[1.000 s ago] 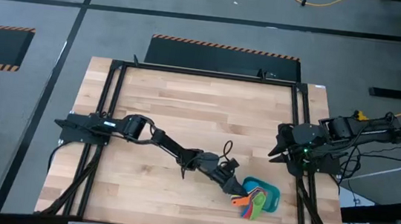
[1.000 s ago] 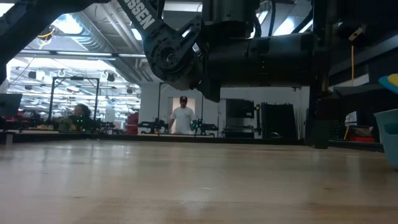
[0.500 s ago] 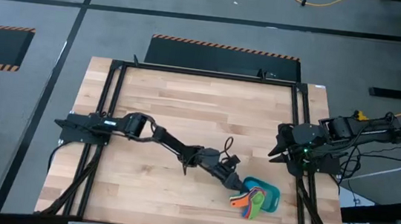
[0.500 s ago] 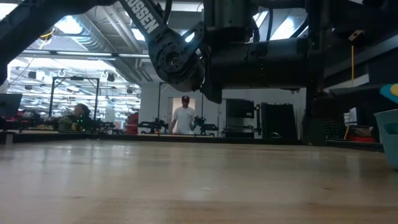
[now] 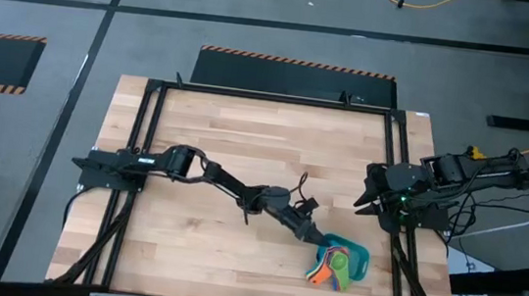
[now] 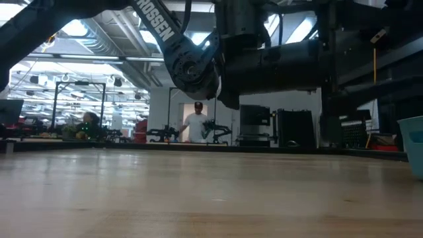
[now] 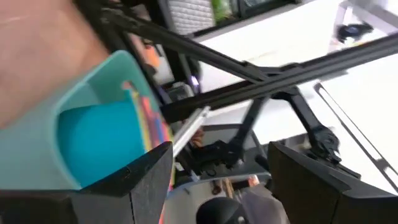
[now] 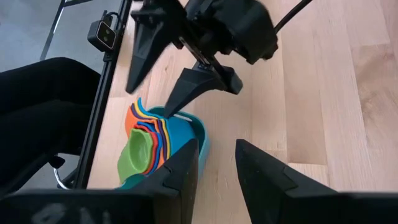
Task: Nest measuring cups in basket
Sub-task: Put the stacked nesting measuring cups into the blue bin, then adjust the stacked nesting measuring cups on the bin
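Wooden table (image 5: 246, 136), person in white shirt (image 6: 195, 125) beyond, possibly another seated person (image 6: 86, 122)

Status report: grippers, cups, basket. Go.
Left gripper open, fingers above the basket. Right gripper open, parked at the table's right edge. Cups nested, tipped on edge in the basket. Nothing in the way.
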Available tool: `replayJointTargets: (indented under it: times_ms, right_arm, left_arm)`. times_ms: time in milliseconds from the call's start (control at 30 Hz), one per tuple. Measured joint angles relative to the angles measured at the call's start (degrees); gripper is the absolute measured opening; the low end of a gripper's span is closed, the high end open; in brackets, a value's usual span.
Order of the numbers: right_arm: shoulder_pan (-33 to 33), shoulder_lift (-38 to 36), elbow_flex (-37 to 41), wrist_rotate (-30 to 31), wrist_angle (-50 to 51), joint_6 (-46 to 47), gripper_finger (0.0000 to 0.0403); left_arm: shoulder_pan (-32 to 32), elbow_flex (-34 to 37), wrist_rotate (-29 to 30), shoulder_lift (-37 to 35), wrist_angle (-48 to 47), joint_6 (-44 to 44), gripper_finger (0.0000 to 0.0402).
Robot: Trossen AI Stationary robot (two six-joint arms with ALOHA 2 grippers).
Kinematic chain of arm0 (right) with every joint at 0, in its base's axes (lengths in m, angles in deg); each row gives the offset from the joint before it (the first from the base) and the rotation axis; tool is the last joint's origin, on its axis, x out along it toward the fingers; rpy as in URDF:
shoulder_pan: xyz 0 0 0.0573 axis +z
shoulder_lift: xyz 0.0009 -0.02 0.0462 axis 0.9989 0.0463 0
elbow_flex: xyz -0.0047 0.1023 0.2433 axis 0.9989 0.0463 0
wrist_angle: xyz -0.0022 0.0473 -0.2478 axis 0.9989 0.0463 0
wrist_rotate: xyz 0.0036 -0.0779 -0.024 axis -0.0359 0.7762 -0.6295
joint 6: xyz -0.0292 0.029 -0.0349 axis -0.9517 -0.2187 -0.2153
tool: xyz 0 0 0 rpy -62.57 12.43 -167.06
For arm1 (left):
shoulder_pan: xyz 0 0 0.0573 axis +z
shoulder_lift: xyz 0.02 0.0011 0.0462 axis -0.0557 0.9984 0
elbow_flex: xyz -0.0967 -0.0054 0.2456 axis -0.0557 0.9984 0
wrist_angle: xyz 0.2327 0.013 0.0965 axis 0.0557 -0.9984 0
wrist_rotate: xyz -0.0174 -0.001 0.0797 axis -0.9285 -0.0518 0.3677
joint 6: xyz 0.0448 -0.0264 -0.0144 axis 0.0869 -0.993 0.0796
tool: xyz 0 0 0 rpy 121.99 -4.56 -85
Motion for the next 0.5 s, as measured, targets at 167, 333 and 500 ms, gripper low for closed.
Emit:
replayJointTargets:
  times_ms: [167, 333, 500]
  right_arm:
    - [-0.02, 0.0, 0.0, 0.01, 0.0, -0.02, 0.0112]
    - [0.0, -0.02, 0.0, 0.02, -0.02, -0.04, 0.0112]
    - [-0.02, 0.01, -0.02, 0.02, -0.09, -0.07, 0.0112]
  left_arm:
    - [0.87, -0.01, -2.79, -0.02, 8.56, 2.79, 0.0256]
    - [1.15, 0.0, -4.35, -0.95, 12.58, 10.25, 0.0256]
    - [1.34, -0.07, -2.83, -3.98, 6.59, 18.75, 0.0256]
